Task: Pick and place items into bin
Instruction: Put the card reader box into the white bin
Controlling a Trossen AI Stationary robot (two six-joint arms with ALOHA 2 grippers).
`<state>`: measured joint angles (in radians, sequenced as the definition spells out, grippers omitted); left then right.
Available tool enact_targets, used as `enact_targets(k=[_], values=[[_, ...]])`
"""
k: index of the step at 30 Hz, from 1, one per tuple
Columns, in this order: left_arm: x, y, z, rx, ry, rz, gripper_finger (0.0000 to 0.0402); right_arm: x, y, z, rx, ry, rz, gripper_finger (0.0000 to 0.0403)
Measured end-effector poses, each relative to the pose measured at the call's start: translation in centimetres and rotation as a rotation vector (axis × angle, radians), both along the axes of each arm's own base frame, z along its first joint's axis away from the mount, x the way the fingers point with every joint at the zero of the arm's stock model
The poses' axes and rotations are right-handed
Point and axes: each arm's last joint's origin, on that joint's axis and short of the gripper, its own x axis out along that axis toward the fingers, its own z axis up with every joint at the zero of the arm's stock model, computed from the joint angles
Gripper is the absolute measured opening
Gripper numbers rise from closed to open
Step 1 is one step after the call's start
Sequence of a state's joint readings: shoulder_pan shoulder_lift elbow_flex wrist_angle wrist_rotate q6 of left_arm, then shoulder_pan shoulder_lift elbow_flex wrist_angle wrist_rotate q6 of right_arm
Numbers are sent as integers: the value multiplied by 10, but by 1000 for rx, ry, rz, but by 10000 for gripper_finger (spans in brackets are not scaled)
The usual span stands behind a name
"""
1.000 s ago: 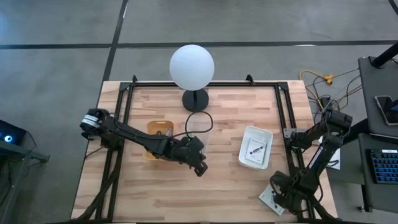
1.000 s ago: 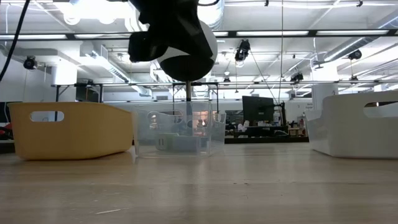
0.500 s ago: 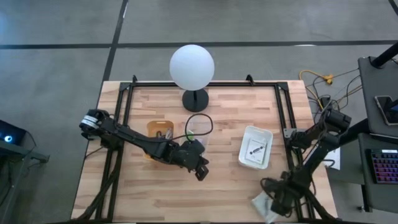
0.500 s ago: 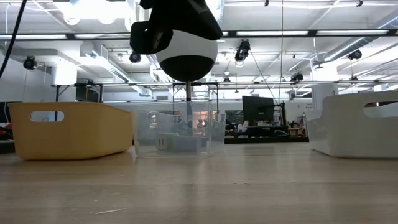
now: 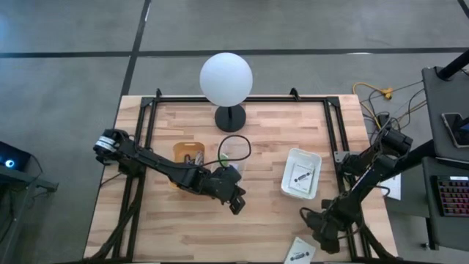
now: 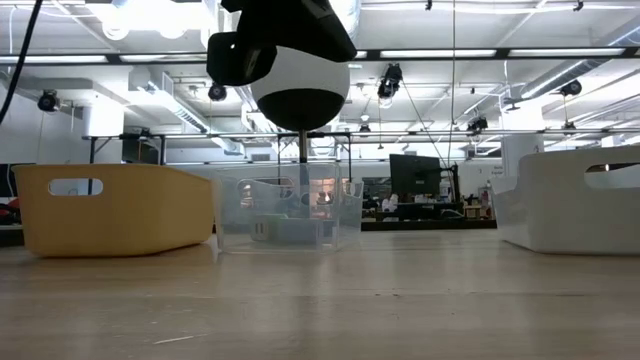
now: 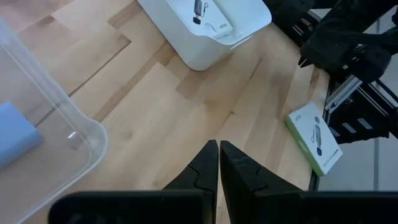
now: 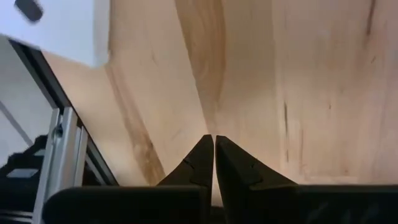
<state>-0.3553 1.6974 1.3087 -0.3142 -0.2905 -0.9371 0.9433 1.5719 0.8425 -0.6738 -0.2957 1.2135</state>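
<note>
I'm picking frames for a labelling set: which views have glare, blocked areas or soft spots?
Low view: ceiling lights flare at the top, and a dark arm partly covers the globe lamp. Left wrist view: the clear bin is hard to trace. High view: evenly lit.

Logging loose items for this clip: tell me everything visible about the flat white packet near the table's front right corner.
The packet is a thin, flat white rectangle, card-like, with a small dark printed picture on its face; the left wrist view shows a green edge. It lies flat and skewed on the wooden table at its front edge, partly overhanging, beside the black frame rail. Nothing holds it: the right pincer is shut and empty just above it on the picture, apart from it.
</note>
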Motion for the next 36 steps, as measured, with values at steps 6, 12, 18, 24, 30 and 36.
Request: enact_targets(k=[6,12,18,24,30,36], values=[[0,-1,0,4,1,-6,0,-2,10,10,32,-28,30,9],[-1,-2,-1,5,4,-9,0,5,35,41,131,-185,163,9],[-1,-2,-2,6,5,-10,0,25,77,39,287,-316,347,9],[-3,-7,-2,5,6,-23,0,32,96,20,271,-367,419,9],[-5,-12,-3,5,17,-43,0,35,103,-4,291,-381,425,9],[-8,-17,-4,12,30,-61,0,44,105,-28,241,-337,460,9]])
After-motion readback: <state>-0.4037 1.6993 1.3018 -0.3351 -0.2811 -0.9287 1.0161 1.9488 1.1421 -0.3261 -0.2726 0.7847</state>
